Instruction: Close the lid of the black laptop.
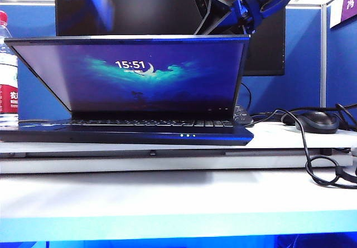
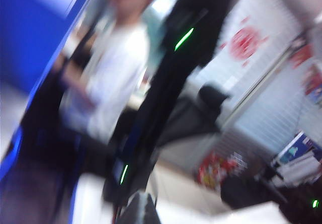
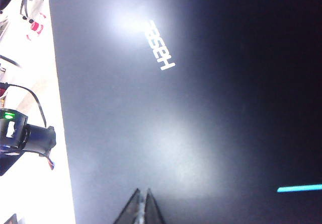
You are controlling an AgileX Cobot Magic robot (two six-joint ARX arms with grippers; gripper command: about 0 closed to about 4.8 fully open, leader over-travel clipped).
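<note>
A: Where's the black laptop (image 1: pixel 134 134)?
B: On the white table (image 1: pixel 167 195), left of centre, keyboard toward the near edge. Its lid (image 1: pixel 131 72) leans well forward over the keys, screen lit and reading 15:51.

A: And the right pincer (image 3: pixel 144 204)?
B: Behind the lid's far right corner, its fingertips squeezed together, against or just above the lid's back; I cannot tell which.

A: The left pincer?
B: Raised and closed, pointing out at the room; the left wrist view is mostly a blur.

A: Anything else?
B: A black mouse (image 1: pixel 315 121) at right, a water bottle (image 1: pixel 6 69) at far left.
</note>
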